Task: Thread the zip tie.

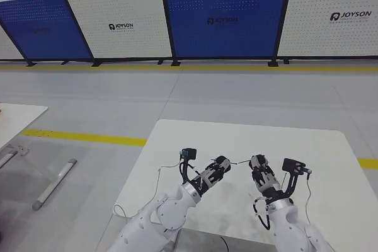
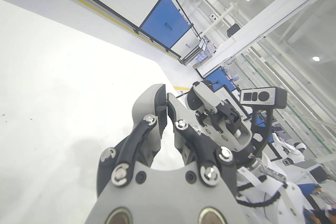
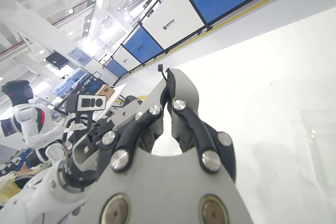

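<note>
A thin black zip tie (image 1: 240,162) spans the short gap between my two grippers above the white table (image 1: 239,135). My left gripper (image 1: 222,165) is shut on one end; in the left wrist view a small black piece of the zip tie (image 2: 163,106) is pinched between the closed pads of the left gripper (image 2: 166,96). My right gripper (image 1: 258,162) is shut on the other end. In the right wrist view the zip tie's square head (image 3: 160,68) sticks out past the tips of the right gripper (image 3: 168,78). The strap between the pads is hidden.
The table's left edge (image 1: 142,170) lies close to the left arm. A second white table (image 1: 16,116) and a grey bar on the floor (image 1: 53,184) are off to the left. Blue and white panels (image 1: 223,28) line the back.
</note>
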